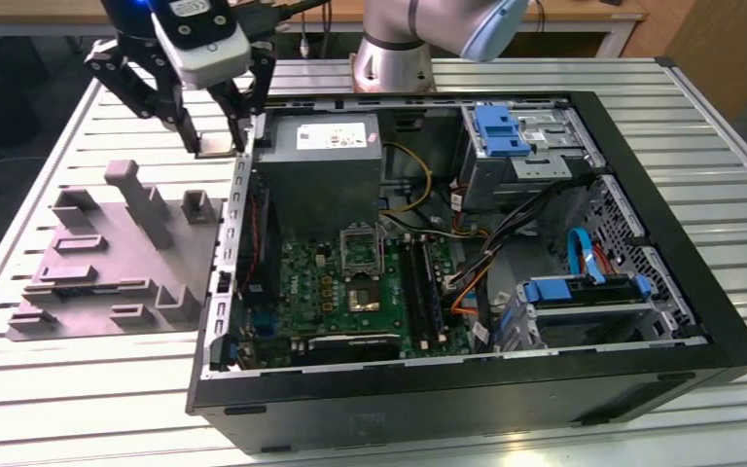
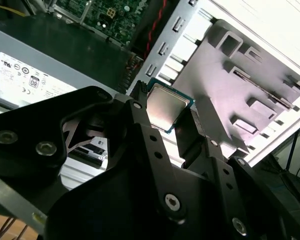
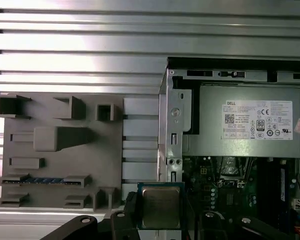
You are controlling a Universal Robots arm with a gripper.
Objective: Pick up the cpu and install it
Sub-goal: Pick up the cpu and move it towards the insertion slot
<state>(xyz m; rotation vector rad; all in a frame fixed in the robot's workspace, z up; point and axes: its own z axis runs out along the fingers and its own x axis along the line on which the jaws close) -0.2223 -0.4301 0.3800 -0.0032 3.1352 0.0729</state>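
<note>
We've got the jaws closed on the small flat square silvery-grey cpu [image 3: 161, 207], pinched by its edges and hanging over the open black computer case's [image 1: 412, 409] far-left wall in the exterior view. Our advice: carry the chip level, w/ margin over that wall. The green circuit board [image 1: 308, 282] is well apart. Ribbed aluminium tabletop [image 1: 62, 389] underneath, grey moulded fixture [image 1: 101, 282] on the left, wooden desk [image 1: 594, 12] far behind.

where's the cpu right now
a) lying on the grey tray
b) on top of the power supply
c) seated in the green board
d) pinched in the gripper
d: in the second wrist view the cpu sits clamped between the fingers of the gripper, held up in the air clear of the grey tray.
</note>
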